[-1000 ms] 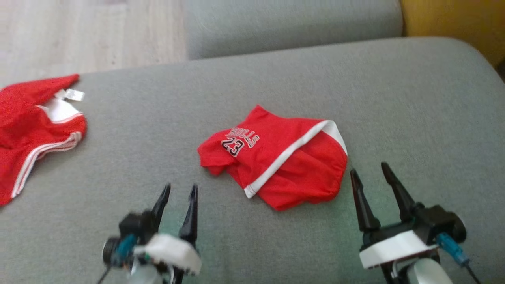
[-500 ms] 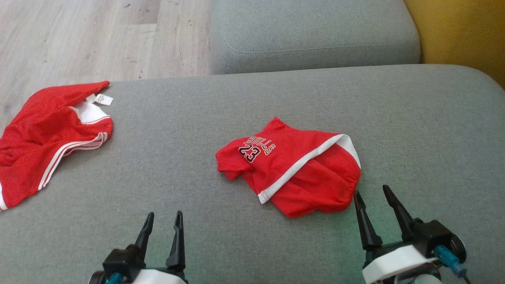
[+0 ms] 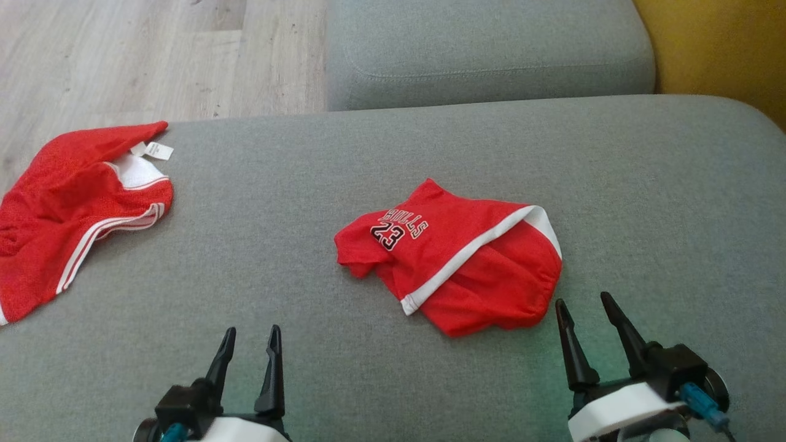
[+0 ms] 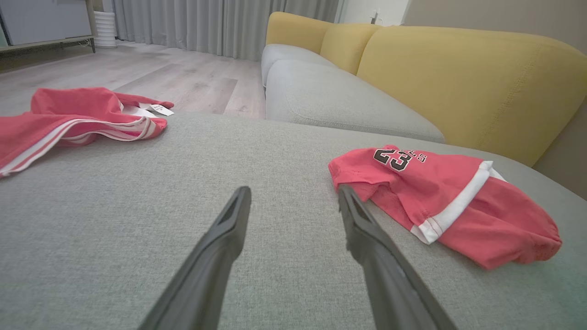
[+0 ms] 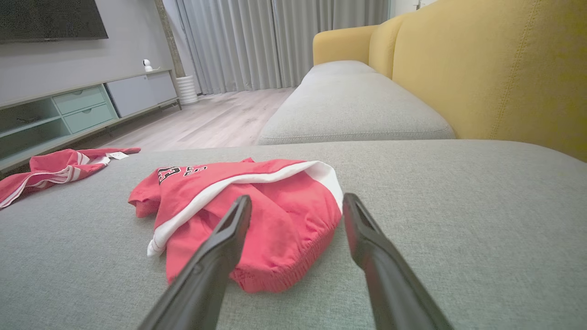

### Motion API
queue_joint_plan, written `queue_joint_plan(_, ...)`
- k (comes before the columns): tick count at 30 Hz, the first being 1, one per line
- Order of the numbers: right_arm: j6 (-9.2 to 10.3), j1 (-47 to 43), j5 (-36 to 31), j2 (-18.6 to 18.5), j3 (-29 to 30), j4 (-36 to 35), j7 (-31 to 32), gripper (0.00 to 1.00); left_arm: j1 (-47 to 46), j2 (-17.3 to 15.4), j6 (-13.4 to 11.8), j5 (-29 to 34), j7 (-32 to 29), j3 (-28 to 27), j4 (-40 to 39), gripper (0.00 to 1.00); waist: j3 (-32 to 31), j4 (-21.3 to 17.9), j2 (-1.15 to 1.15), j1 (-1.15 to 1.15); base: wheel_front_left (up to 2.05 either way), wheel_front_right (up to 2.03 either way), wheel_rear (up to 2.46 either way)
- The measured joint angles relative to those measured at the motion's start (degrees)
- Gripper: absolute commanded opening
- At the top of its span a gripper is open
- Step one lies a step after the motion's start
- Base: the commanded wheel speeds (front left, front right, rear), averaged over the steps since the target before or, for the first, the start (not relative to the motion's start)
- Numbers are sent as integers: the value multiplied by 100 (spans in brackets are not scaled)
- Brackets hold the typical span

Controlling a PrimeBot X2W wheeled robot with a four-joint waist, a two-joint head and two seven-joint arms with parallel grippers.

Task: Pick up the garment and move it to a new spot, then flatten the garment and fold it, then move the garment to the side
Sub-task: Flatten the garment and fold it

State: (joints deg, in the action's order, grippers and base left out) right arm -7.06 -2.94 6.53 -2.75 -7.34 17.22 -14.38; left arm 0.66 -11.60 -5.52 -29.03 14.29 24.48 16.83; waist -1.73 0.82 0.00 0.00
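Garment [image 3: 448, 258] lies in a loose heap near the middle of the grey sofa seat [image 3: 258, 264], and nothing is holding it. We see a small red piece with a broad white band running slantwise across it. The print "BULLS 23" faces up on its left part, and a gathered, puckered hem lies along its near right edge.

Our right gripper [image 3: 583, 299] has its two dark fingers spread wide with nothing between them. Their tips sit just beside the near right corner of the garment. In the right wrist view the left finger crosses in front of the cloth, but we cannot tell whether it touches.

Our left gripper [image 3: 252, 330] is also spread wide and empty. It is over bare seat fabric, nearer to us than the garment and off to its left, clearly apart from it.

A second red garment [image 3: 67, 209] with thin white stripes lies at the left edge of the seat, well apart from the first, with a white label [image 3: 158, 150] at its far end. Beyond the seat we see pale wooden floor [image 3: 153, 55], another grey cushion [image 3: 485, 49] and a yellow backrest [image 3: 718, 49] on the right.
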Motion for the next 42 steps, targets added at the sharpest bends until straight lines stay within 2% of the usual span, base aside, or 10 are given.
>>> queue_joint_plan(9,0,14,-62,1,67,-1,0,100,-15,57,9,88,0,-13,-10,100,160,-45,0,0,0,0,0)
queue_joint_plan(14,0,99,-116,1,149,-3,0,100,-157,181,231,254,-12,309,47,100,330,-34,0,0,0,0,0)
queue_joint_plan(20,0,386,-181,4,116,-30,0,100,-901,600,619,517,-256,1076,443,100,572,-137,0,1,0,0,0)
queue_joint_plan(23,0,482,-210,4,37,-46,0,100,-1236,759,713,550,-353,1306,821,100,690,-286,0,1,0,0,0)
queue_joint_plan(36,0,730,-208,4,42,-153,0,100,-2297,851,553,381,-382,1454,2247,100,1255,-982,0,1,0,0,0)
queue_joint_plan(37,0,730,-208,4,54,-163,0,100,-2331,856,552,358,-342,1460,2307,86,1280,-1007,0,1,0,0,0)
queue_joint_plan(38,0,730,-208,4,63,-171,0,100,-2364,859,552,332,-316,1470,2370,49,1300,-1027,0,1,0,0,0)
queue_joint_plan(40,0,730,-207,4,78,-172,0,100,-2407,859,550,271,-263,1496,2432,9,1316,-1045,0,1,0,0,0)
queue_joint_plan(41,0,730,-207,4,108,-174,0,100,-2423,860,545,208,-236,1561,2468,0,1306,-1033,0,0,0,0,0)
queue_joint_plan(42,0,730,-207,4,125,-174,0,100,-2423,860,542,170,-203,1599,2475,0,1295,-1020,0,1,0,0,0)
